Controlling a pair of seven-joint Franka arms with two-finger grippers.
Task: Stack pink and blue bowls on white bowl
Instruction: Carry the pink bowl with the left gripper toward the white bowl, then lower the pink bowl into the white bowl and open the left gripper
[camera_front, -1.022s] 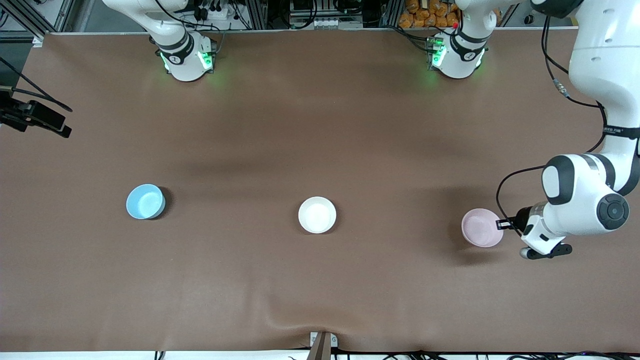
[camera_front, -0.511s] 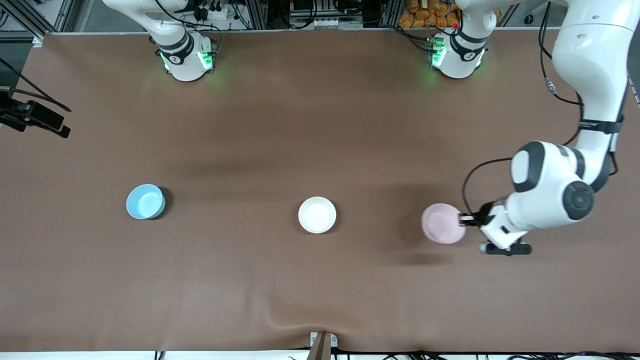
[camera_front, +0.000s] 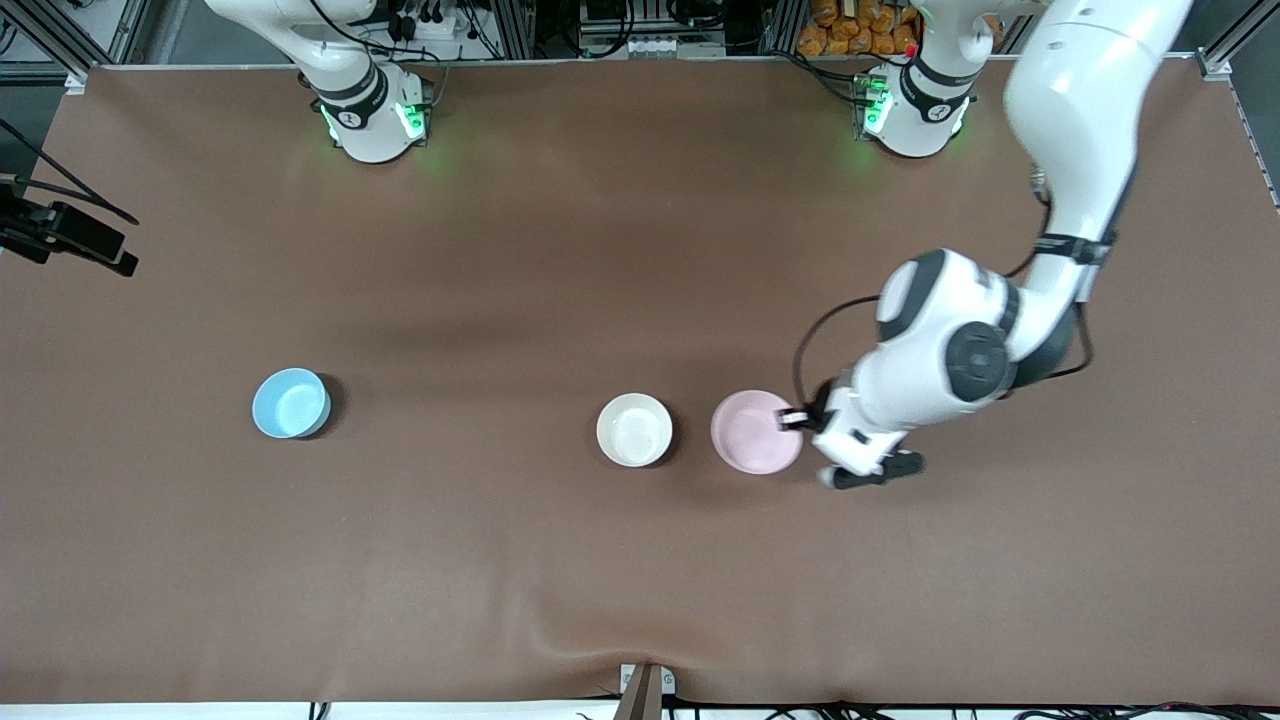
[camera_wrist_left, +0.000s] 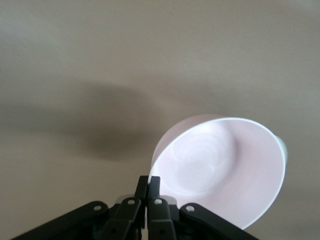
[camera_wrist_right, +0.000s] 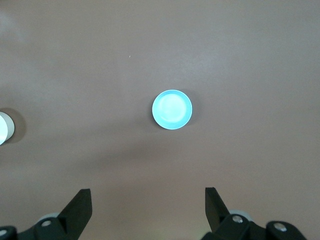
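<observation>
since a second ago the left arm has carried the pink bowl (camera_front: 756, 431) from near its own end of the table toward the middle, so the bowl now hangs just beside the white bowl (camera_front: 634, 429), on the side toward the left arm's end. whether the two rims touch cannot be told from the front view.

left gripper (camera_front: 795, 419) is pinched tight on the pink bowl's rim; in the left wrist view its fingers (camera_wrist_left: 148, 187) meet on the near edge of the pink bowl (camera_wrist_left: 220, 167), which tilts and casts a soft shadow on the brown table (camera_wrist_left: 100, 60).

white bowl sits upright on the table about midway between the two arms' ends, and it holds nothing. blue bowl (camera_front: 291, 403) stands well apart from it, toward the right arm's end and slightly farther from the front camera.

right gripper (camera_wrist_right: 148, 205) waits high over the table with its jaws spread wide and nothing between them; its wrist view looks down on the blue bowl (camera_wrist_right: 171, 109), with an edge of the white bowl (camera_wrist_right: 4, 128) at the frame's border.
</observation>
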